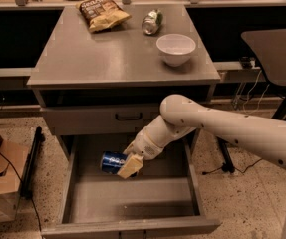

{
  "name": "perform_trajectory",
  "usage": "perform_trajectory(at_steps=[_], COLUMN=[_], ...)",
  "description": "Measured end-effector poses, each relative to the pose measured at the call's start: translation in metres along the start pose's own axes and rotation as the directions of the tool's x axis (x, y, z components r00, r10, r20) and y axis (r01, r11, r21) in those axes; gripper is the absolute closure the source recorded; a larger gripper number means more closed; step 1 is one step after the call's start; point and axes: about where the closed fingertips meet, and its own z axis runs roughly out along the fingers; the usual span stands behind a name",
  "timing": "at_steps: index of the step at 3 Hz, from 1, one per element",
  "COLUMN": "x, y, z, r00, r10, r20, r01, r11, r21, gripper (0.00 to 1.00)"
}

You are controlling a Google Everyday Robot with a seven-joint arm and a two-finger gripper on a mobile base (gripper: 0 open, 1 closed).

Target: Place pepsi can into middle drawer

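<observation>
Fingers (126, 166): clamped round the pepsi can (111, 162), held sideways over the middle drawer (132, 198), far side.
Done: drawer open, can in my grip.
Left: lower, let go.

Pale two-finger gripper (128, 164), over the grey metal middle drawer (132, 205), clasps and hides one end of the blue aluminium pepsi can (110, 162); white robot arm (232, 128) cropped at right.
</observation>
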Motion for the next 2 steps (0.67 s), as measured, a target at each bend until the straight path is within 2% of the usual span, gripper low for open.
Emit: perform_trajectory(at_steps=[1,2], x=[0.034,0.057], y=[-0.023,-0.037], z=[0.051,0.087], r00=[0.997,0.991], r10=[0.068,0.123], r20=[0.024,0.045], r01=[-0.067,-0.122], r11=[0.9977,0.9921], r21=[-0.011,-0.027], gripper=[1.00,1.00])
